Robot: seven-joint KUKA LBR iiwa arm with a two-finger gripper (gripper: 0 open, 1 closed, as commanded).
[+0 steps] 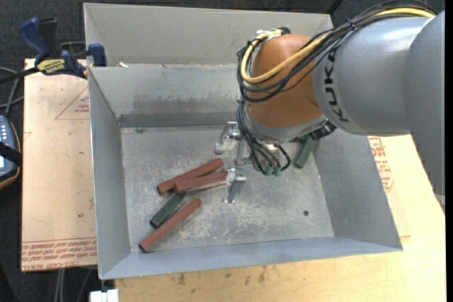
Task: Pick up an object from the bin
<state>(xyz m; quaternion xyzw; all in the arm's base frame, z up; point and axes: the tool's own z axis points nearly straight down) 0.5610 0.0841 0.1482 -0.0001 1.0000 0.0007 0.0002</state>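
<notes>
Red-brown stick (192, 179) is the one in play here, lying about mid-floor of the grey bin (106, 152). In the camera view its long axis runs from lower left up to the right, and the right-hand end sits right at the tool (229, 170); so the stick stretches away to the left of the tool, not under the arm. The tool looks open to me, one metal finger (226, 143) on the far side of that end and the other on the near side, with the stick's tip roughly between them; I can't tell if either one is touching it. The stick is flat, narrow and long, a dull brick colour; there may be a second one of the same colour lying tight against it, hard to say. Just below are a dark green stick (168, 211) and another red-brown stick (171, 225), roughly parallel and close together; a dark green piece (306, 151) pokes out on the right under the arm.
</notes>
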